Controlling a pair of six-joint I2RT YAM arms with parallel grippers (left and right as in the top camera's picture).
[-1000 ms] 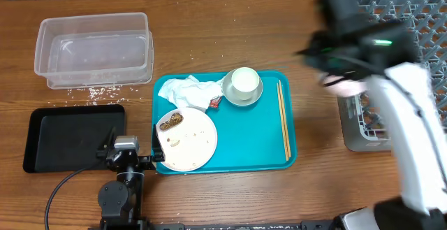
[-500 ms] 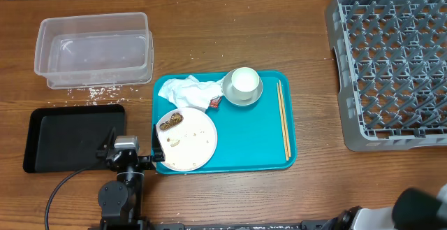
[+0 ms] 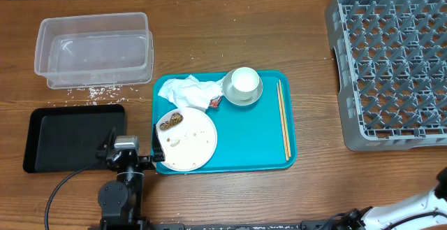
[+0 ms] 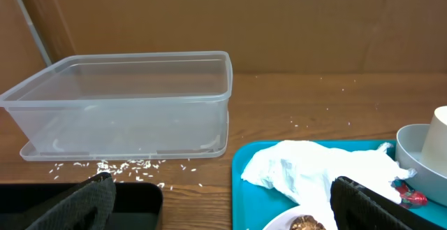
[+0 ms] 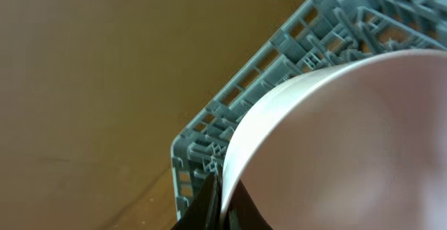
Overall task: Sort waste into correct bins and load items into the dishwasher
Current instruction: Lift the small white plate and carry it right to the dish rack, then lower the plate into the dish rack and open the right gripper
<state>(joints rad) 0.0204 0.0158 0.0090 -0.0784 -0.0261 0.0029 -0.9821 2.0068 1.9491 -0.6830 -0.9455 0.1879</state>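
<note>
Resting on teal tray (image 3: 255, 135) — plate (image 3: 194, 147), napkin (image 3: 186, 90), chopsticks (image 3: 283, 118)

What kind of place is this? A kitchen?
Likely a dish-clearing practice table, not a real kitchen: a grey dish rack, a teal tray with a dirty plate, and a clear tub.

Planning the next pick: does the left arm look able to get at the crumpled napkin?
Probably yes. The left gripper sits at a corner of the teal tray, jaws open, and the crumpled napkin lies uncovered just ahead; the white plate, the white cup and a small red packet lie close beside it.
</note>
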